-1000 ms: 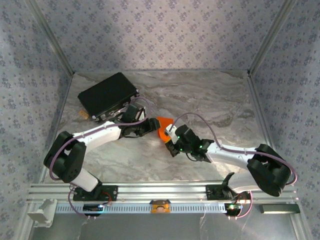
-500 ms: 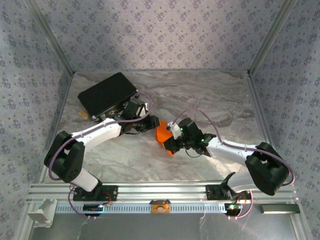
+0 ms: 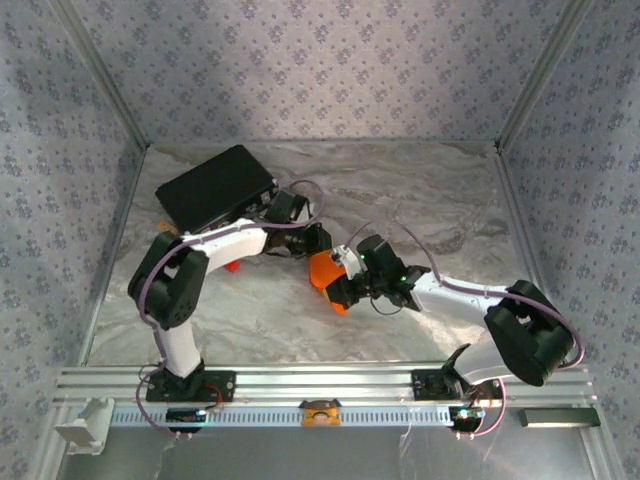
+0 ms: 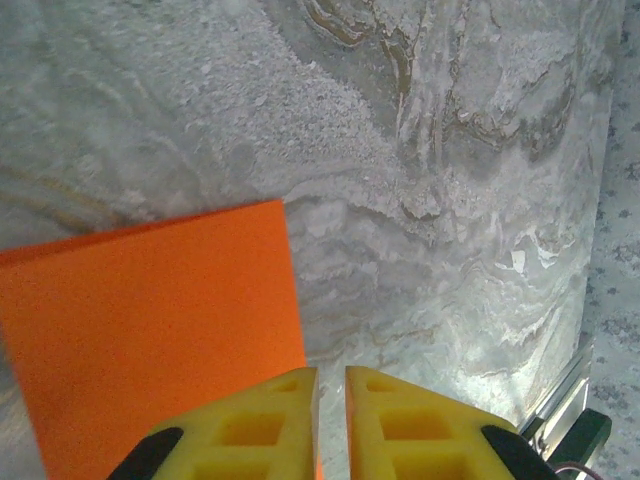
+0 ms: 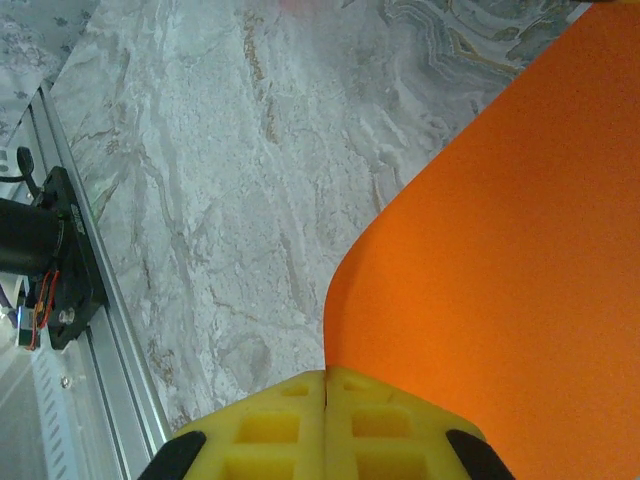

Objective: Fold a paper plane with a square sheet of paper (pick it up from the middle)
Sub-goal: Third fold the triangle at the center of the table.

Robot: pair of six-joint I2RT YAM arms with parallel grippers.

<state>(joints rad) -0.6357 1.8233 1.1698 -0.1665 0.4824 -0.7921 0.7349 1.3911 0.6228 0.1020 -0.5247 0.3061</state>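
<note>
Square sheet of thin orange paper (image 3: 322,268) stays clamped between the right fingers (image 5: 270,420). Left fingers (image 4: 250,430) have narrowed to a slit at its edge; second hold for folding unconfirmed.

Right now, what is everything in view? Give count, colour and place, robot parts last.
thin square orange paper sheet: one, bright orange, mid-table, between the two end effectors
flat black rectangular case: one, black, far left of the table
small red block: one, red, by the left arm's near side
marble-patterned table: one, grey-white, under everything
left end effector: one, yellow fingers, narrow gap, at the sheet's edge
right end effector: one, yellow fingers, shut on the sheet
</note>
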